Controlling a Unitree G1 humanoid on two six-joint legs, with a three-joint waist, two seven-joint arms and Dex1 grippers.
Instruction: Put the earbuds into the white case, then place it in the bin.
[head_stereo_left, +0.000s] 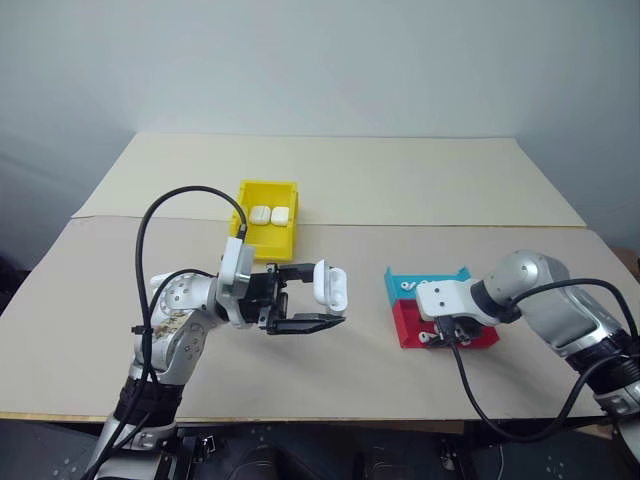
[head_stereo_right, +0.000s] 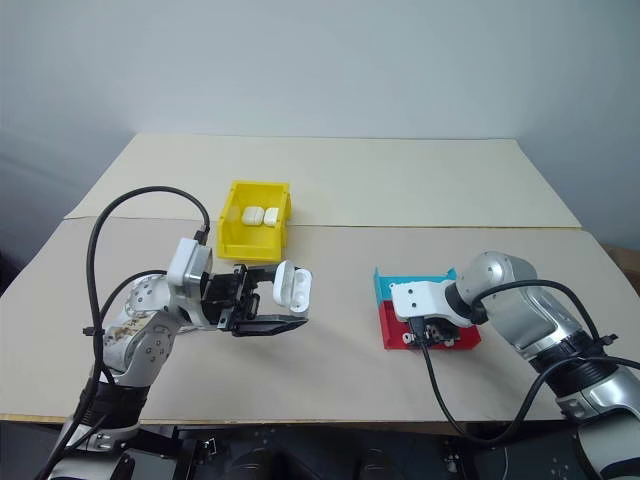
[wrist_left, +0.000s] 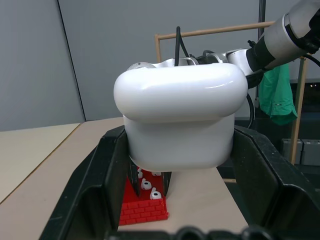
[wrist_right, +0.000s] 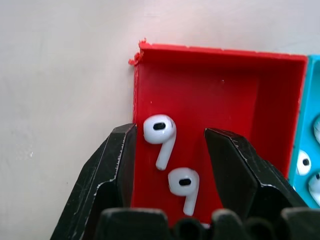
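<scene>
On my left, my left gripper (head_stereo_left: 312, 296) is clamped on the white case (head_stereo_left: 330, 283), one finger on each flank, and I carry it above the table (head_stereo_left: 100, 300) with its lid hinged open, facing across toward my other arm; I judge I hold it this way so the sockets are free to take what my right side brings over. Behind that arm, toward the back of the table, sits the bin (head_stereo_left: 268, 243), yellow and open-topped, with two closed white cases (head_stereo_left: 271, 215) lying side by side in it; it stands near enough that dropping my own case in should take only a short reach once it is filled. Farther right, the red tray (wrist_right: 200, 75) sits on the table with the teal tray (head_stereo_left: 425, 282) touching its far side. My right gripper (wrist_right: 170, 150) points steeply down into the red tray, its fingers (wrist_right: 117, 165) parted to a middling gap and holding nothing, with the earbuds (wrist_right: 161, 132) lying loose on the tray floor between them. One sits closer to the tray's middle, the other nearer my wrist. I straddle them because a pinch comes next, and the risk I see is nudging the second bud while closing on the first.
</scene>
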